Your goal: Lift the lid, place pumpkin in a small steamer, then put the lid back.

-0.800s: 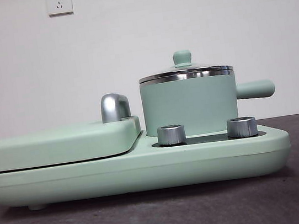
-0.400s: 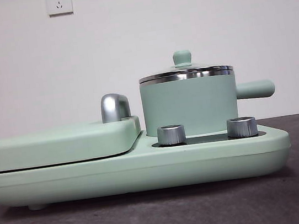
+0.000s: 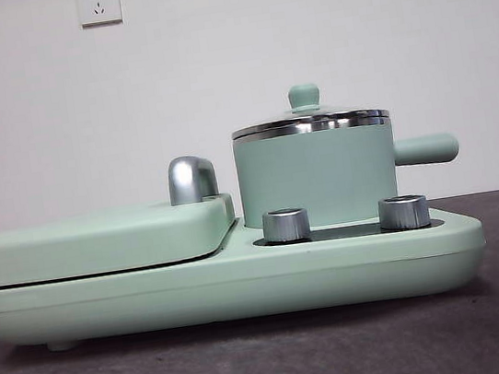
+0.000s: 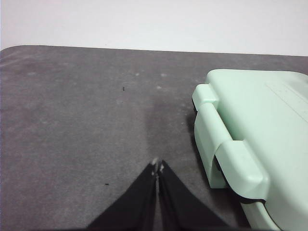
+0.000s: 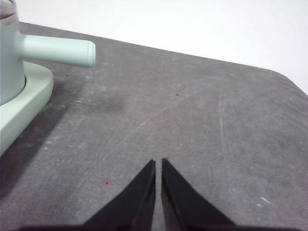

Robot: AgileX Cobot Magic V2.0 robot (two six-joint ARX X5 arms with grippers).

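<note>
The small steamer [image 3: 317, 173], a mint-green pot with a stubby side handle [image 3: 426, 149], stands on the right half of the cooker base [image 3: 227, 288]. Its lid [image 3: 309, 121], steel-rimmed with a mint knob, sits closed on the pot. The pumpkin is out of view. My left gripper [image 4: 157, 166] is shut over bare grey table beside the griddle cover's hinge end [image 4: 226, 154]. My right gripper [image 5: 158, 163] is shut over the table, apart from the steamer's handle [image 5: 57, 50]. Neither gripper shows in the front view.
A flat mint-green griddle cover [image 3: 99, 241] with a chrome handle [image 3: 191, 178] fills the base's left half. Two chrome dials [image 3: 286, 225] [image 3: 404, 212] sit in front of the pot. A white wall stands behind the grey table [image 5: 192, 120].
</note>
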